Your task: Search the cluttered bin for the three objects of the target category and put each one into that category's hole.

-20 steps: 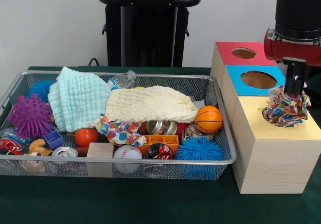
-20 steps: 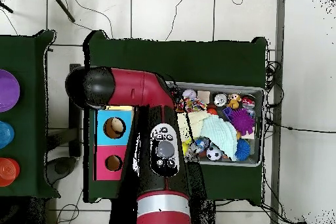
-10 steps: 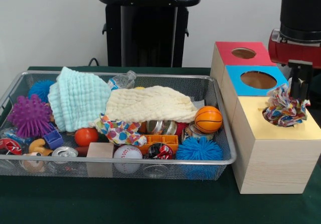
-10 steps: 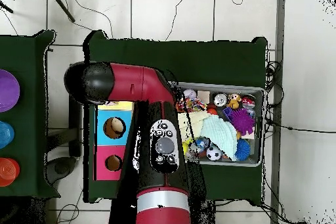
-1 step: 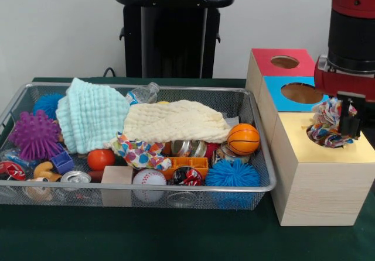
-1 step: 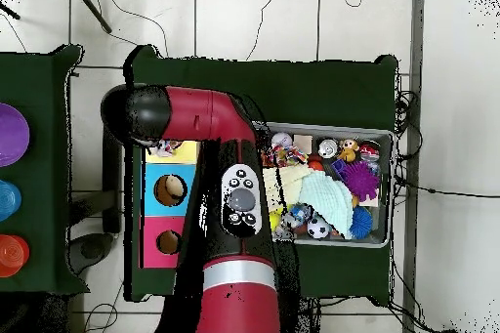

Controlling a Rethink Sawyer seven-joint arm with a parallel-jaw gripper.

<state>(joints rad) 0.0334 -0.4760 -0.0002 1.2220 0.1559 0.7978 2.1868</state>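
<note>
A multicoloured patterned cloth (image 5: 325, 126) sits bunched in the hole of the yellow-topped wooden box (image 5: 328, 155), partly sticking out above it. My gripper (image 5: 350, 119) hangs at the cloth's right side, touching or just beside it. In the wire bin (image 5: 262, 155) lie a mint-green cloth (image 5: 91, 114), a cream cloth (image 5: 176, 120) and another patterned cloth (image 5: 137, 151). In the overhead view the red arm (image 6: 195, 114) covers most of the yellow box (image 6: 184, 152).
Behind the yellow box stand a blue box (image 5: 299, 92) and a red box (image 5: 284, 62), each with a round hole. The bin also holds a small basketball (image 5: 243, 138), spiky balls, a baseball (image 5: 149, 180), cans and a wooden block (image 5: 116, 179).
The gripper has come lower and a little to the right beside the cloth at the yellow box's hole. The cloth has settled slightly. The bin's contents have not moved.
</note>
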